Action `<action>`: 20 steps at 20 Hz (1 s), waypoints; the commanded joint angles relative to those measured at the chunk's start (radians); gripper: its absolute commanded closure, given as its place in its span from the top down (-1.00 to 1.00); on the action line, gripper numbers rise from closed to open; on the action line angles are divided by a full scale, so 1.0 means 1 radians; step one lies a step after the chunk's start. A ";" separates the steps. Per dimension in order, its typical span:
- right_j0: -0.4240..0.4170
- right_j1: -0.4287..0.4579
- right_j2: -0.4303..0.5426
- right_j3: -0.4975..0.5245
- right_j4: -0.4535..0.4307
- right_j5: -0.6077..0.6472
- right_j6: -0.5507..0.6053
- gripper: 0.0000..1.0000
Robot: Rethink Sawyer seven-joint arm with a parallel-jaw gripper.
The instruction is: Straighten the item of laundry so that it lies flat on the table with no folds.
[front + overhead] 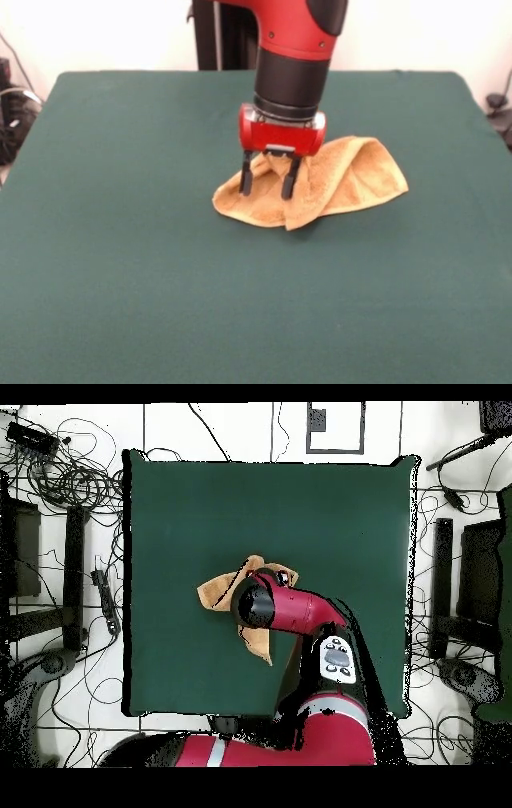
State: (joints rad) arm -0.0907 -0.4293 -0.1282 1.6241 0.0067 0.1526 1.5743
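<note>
**Robot claw poised over a crumpled orange towel on a green table**

A golden-orange terry towel [336, 188] lies bunched and folded near the middle of a table [120, 264] covered in plain dark green cloth. In the front view, the towel forms a rumpled heap with one rounded flap raised at its right side and a pointed corner hanging toward the camera.

The red and black arm comes down over the towel's left part. Its claw [269, 182] stands open, two dark fingers [246, 178] spread apart and pointing downward, their tips in front of the cloth. Whether the tips touch the fabric cannot be told.

From overhead, the arm's wrist covers most of the towel [213, 591]; orange cloth shows to its left, above it and below it.

No label, brand or readable writing is visible on the towel.
</note>
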 commanded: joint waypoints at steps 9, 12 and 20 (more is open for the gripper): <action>0.111 -0.020 0.055 0.315 0.096 -0.039 0.320 1.00; 0.126 -0.017 0.045 0.318 0.111 -0.047 0.321 1.00; 0.131 -0.025 0.044 0.338 0.133 -0.059 0.300 1.00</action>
State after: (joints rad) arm 0.0143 -0.4800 -0.1295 1.8325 0.0836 0.1072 1.5778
